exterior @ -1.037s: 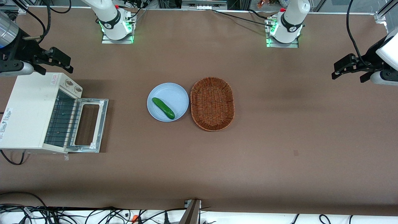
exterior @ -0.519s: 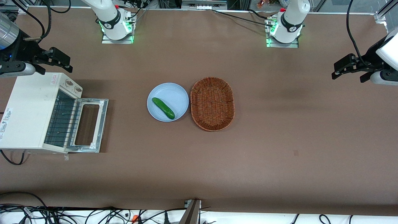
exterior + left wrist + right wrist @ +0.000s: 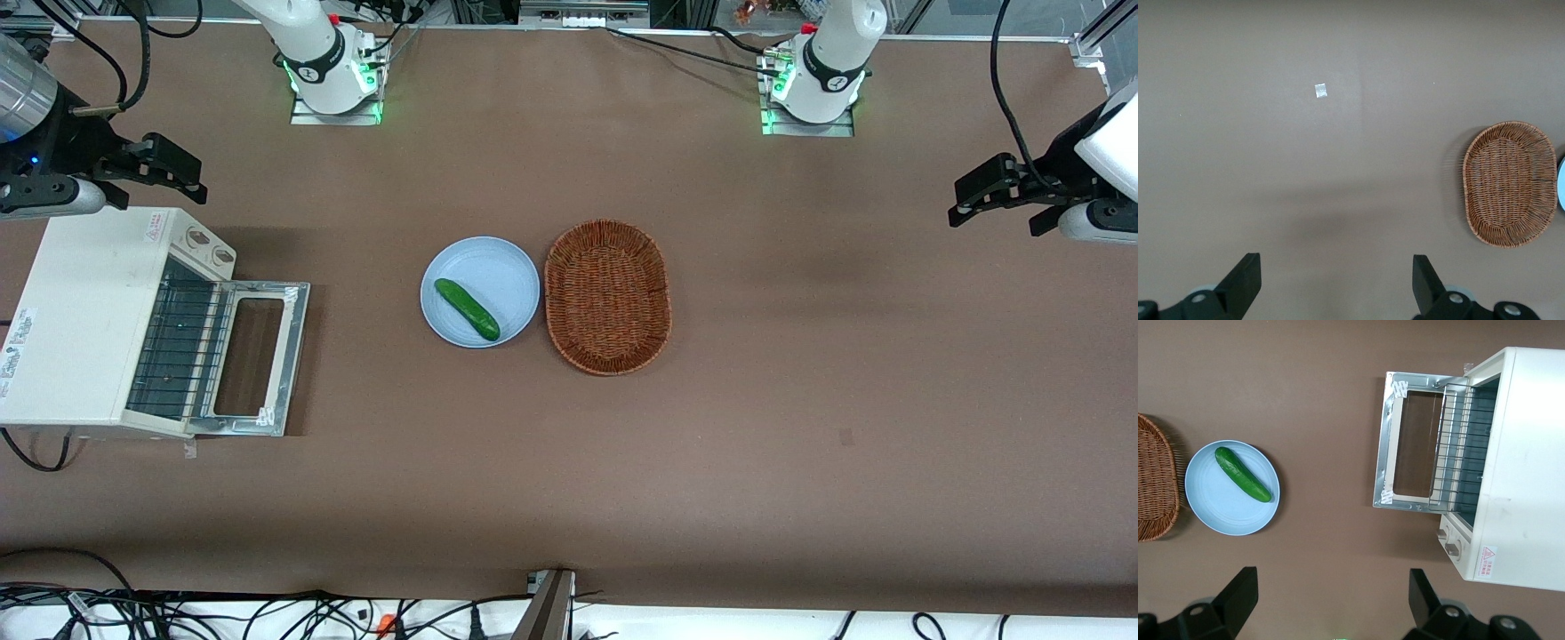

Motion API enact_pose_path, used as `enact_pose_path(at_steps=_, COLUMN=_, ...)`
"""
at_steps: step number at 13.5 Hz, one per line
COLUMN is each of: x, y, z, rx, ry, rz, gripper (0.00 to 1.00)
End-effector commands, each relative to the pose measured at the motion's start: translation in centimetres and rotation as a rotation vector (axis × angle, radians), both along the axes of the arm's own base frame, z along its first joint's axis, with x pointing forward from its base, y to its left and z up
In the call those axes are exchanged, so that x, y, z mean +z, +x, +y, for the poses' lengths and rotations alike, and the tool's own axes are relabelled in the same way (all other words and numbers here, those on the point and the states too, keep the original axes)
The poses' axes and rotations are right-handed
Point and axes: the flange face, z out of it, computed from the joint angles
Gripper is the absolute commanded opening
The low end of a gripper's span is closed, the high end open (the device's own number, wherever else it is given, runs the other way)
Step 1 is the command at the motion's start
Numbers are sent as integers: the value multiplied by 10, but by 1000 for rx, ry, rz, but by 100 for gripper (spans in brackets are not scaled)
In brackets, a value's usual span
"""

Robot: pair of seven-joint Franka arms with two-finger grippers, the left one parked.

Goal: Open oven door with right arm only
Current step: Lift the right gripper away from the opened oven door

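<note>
The white toaster oven [image 3: 84, 320] stands at the working arm's end of the table. Its oven door [image 3: 258, 357] lies folded down flat on the table, bare metal frame up, with the wire rack [image 3: 173, 347] showing inside. The door [image 3: 1408, 450] and oven [image 3: 1515, 463] also show in the right wrist view. My right arm's gripper [image 3: 169, 169] hangs high above the table, farther from the front camera than the oven and clear of it. Its fingers [image 3: 1238, 593] are wide open and hold nothing.
A light blue plate [image 3: 498, 267] with a green cucumber [image 3: 467, 309] sits mid-table, beside a brown wicker basket [image 3: 607, 296]. Both also show in the right wrist view: the plate [image 3: 1211, 503] and the basket [image 3: 1155, 487]. Arm bases [image 3: 333, 76] stand at the table's back edge.
The right arm's gripper has not moved. The oven door lies open as before.
</note>
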Motion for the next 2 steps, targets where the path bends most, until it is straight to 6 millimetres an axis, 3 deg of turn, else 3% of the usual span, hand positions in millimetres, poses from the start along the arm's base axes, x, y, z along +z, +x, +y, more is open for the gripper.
enact_pose_path(at_steps=1, x=3, y=-7, z=1, rx=17, ry=-13, rz=8, gripper=100)
enact_pose_path(at_steps=2, x=4, y=-9, z=0, rx=18, ry=-15, rz=14, gripper=100)
